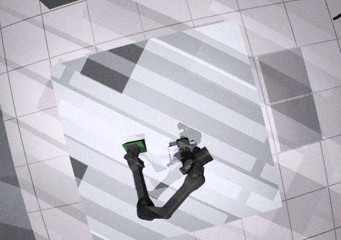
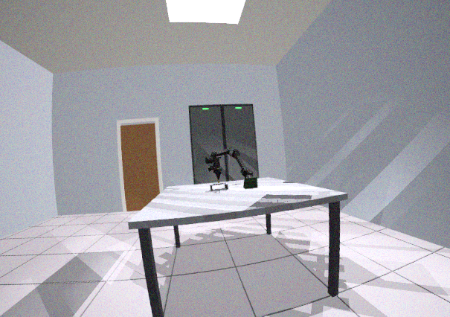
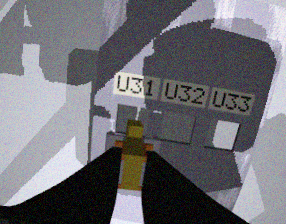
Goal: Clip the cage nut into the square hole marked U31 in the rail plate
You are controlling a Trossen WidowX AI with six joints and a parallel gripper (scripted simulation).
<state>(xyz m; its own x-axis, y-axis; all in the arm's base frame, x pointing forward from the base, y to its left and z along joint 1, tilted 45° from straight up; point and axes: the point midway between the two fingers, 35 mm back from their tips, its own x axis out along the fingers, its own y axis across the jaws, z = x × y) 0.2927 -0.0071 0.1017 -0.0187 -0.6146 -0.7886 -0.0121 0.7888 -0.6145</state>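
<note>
Inspecting the cage nut point(image 3: 133, 172) point(image 2: 218, 181): a small yellow body, apparently light, its sprung wings likely stiff enough to push back and slip if gripped off-centre. It is pinched between the fingertips of the gripper point(image 3: 133, 156) point(image 1: 186, 154) point(image 2: 218, 178), which stand nearly closed. Opposed contact across both wings is the proper hold; the flanges should be left free to seat. Full wing compression cannot be confirmed. In the wrist view, the nut's far end overlaps the near edge of the U31 hole point(image 3: 126, 116); seating is not evident. Beneath is the rail plate point(image 3: 196, 162) point(image 1: 171, 148) point(image 2: 219, 184), with the U32 hole point(image 3: 176, 127) and U33 hole point(image 3: 226, 135) to the right. Slow, square lowering is advised, since tilt could catch a wing.
</note>
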